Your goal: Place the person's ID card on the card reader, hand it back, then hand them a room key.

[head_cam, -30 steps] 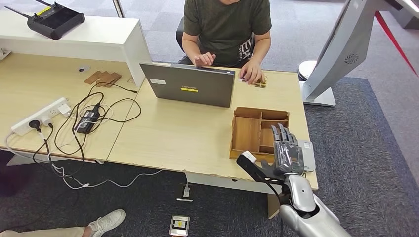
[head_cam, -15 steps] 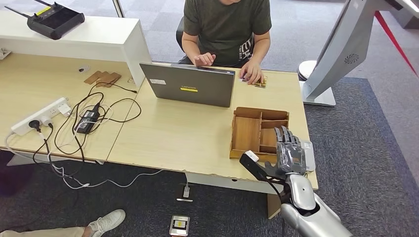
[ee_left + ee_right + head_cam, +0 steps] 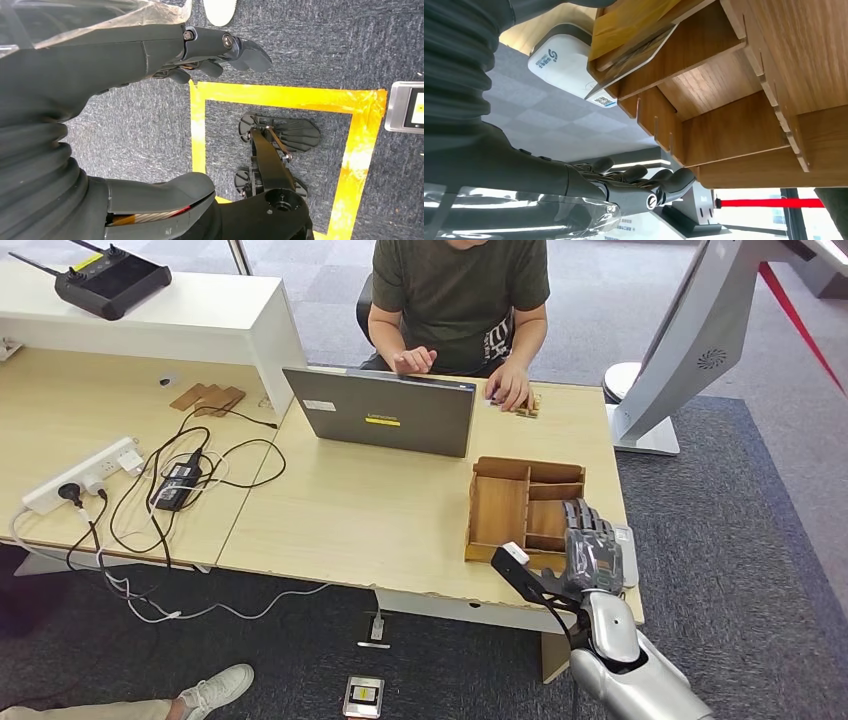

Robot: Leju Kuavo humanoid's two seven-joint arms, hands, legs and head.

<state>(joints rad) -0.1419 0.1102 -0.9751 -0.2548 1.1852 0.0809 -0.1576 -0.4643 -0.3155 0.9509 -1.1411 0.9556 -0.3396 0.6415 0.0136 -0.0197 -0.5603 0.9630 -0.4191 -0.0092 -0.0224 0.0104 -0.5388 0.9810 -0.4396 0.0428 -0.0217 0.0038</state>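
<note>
The right hand (image 3: 592, 558) is dark and shiny, on a smooth silver arm. It hangs at the 5 o'clock corner of the pale wooden desk (image 3: 380, 510). Its fingers are straight and close together, with the thumb poking out to 9 o'clock, and they hold nothing. The fingers (image 3: 585, 525) reach over the near right part of the wooden box (image 3: 505, 505), which has thin walls and square slots. In the right wrist view, flat cards (image 3: 634, 30) sit in one slot. A smooth white card reader (image 3: 627, 552) with round corners lies just beside the box, at its 3 o'clock side.

The left hand (image 3: 165, 50) hangs over fuzzy grey carpet (image 3: 310, 45). Its fingers are a little bent and hold nothing.

A person (image 3: 460, 300) sits at 12 o'clock behind a flat grey laptop (image 3: 385, 412).
</note>
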